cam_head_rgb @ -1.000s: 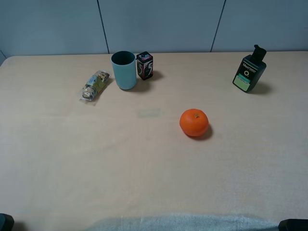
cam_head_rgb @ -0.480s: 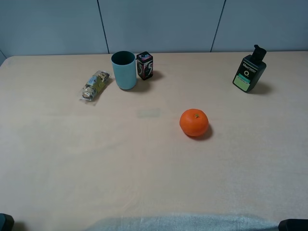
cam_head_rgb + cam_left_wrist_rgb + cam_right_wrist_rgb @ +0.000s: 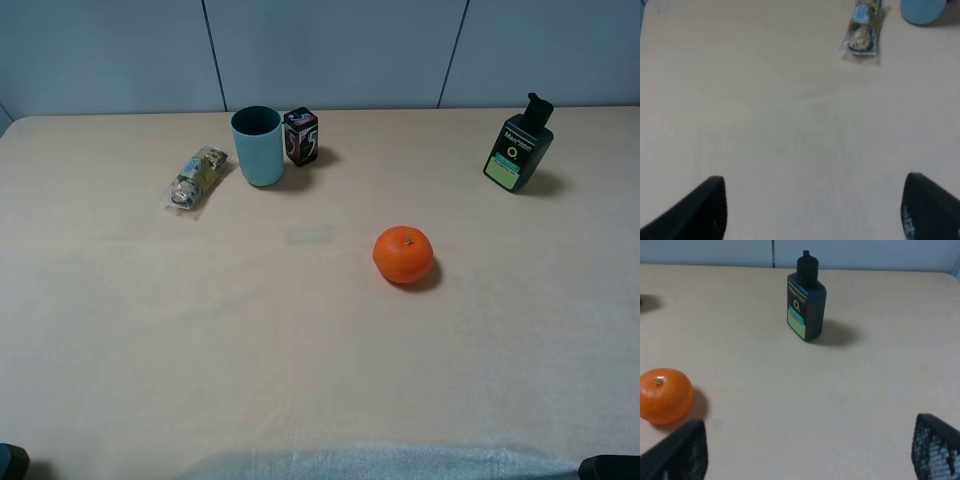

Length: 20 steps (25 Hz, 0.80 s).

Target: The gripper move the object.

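Observation:
The snack bar [image 3: 197, 178], in a clear crinkly wrapper with a yellow-green label, lies on the table at the back left, just left of a teal cup [image 3: 258, 146]. It also shows in the left wrist view [image 3: 863, 31], far ahead of my left gripper [image 3: 812, 207], whose two black fingertips stand wide apart and empty. My right gripper [image 3: 810, 452] is also open and empty, far from the bar. In the exterior high view only dark bits of the arms show at the bottom corners.
A small dark printed box [image 3: 300, 136] stands right of the cup. An orange [image 3: 403, 254] sits near the table's middle; it also shows in the right wrist view [image 3: 664, 395]. A dark bottle with a green label [image 3: 518, 146] stands at the back right [image 3: 806, 305].

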{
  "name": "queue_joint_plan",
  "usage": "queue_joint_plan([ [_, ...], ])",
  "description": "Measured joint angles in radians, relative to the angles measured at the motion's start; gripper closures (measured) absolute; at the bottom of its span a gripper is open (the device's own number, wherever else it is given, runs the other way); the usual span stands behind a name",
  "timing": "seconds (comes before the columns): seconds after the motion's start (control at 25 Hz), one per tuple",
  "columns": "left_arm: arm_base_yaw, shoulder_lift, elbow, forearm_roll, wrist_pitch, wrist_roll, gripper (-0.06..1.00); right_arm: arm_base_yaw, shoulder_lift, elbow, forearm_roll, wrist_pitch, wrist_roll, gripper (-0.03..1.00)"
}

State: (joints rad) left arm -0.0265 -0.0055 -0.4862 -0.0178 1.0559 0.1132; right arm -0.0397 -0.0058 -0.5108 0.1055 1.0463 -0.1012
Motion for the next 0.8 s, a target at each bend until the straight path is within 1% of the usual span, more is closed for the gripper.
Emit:
queue_joint_plan([
  [0.8, 0.0, 0.0, 0.0, 0.0, 0.0, 0.0, 0.23, 0.0, 0.0, 0.0, 0.0, 0.0, 0.0, 0.35],
])
